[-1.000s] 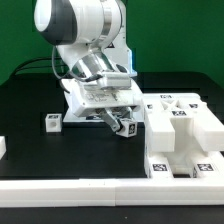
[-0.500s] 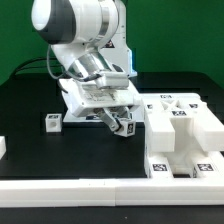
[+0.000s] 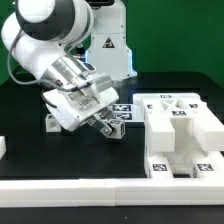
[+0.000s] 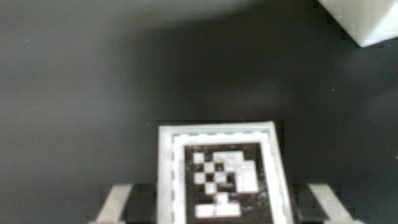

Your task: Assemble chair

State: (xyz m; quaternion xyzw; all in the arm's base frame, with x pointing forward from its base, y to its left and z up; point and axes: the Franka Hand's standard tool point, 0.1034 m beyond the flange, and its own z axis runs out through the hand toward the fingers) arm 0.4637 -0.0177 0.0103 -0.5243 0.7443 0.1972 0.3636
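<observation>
My gripper [image 3: 111, 127] is shut on a small white chair piece [image 3: 120, 123] with black-and-white tags and holds it low over the black table, tilted. In the wrist view this piece [image 4: 217, 165] lies between my gripper's [image 4: 222, 192] two fingers [image 4: 121, 203], its tag facing the camera. A large white blocky chair part [image 3: 180, 125] with several tags stands at the exterior view's right, close to the held piece but apart from it. A small tagged cube [image 3: 50, 123] sits at the left, partly hidden behind my hand.
A long plain white rail [image 3: 110, 190] runs along the table's front edge. A small white block [image 3: 3, 146] lies at the exterior view's left edge. The marker board [image 3: 128, 104] shows behind the gripper. A white corner [image 4: 365, 20] shows in the wrist view.
The arm has swung toward the exterior view's left and tilted, with the tagged piece still in its grip. The cube is now partly covered by the hand.
</observation>
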